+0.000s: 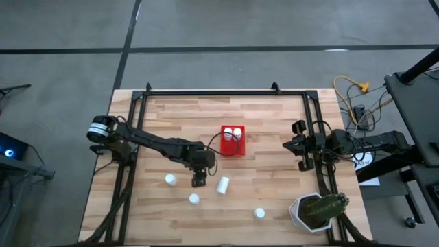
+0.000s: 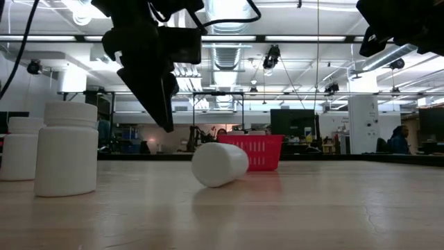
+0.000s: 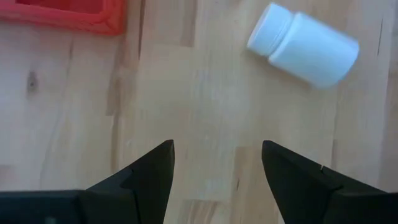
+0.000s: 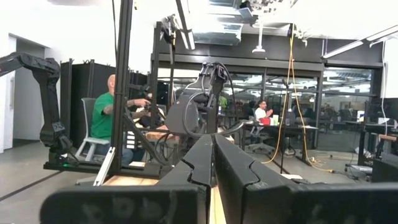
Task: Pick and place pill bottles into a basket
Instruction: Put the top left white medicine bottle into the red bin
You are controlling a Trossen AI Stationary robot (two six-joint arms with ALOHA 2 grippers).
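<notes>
On your wooden table point(image 1: 274, 137), the red basket point(image 1: 232, 140) holds two pill bottles. Your left gripper point(image 1: 199, 180) hangs spread and empty beside a toppled bottle point(image 1: 223, 184); your right gripper point(image 1: 297, 145), pressed together, waits at the table's edge.

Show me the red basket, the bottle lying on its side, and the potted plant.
red basket point(image 1: 232, 150), high view, near wall.
lying bottle point(image 1: 223, 184), high view, middle of its side.
potted plant point(image 1: 302, 211), high view, white pot's rim.

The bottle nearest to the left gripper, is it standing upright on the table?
No, the pill bottle lies on its side on the table, just ahead of the open left gripper.
</notes>
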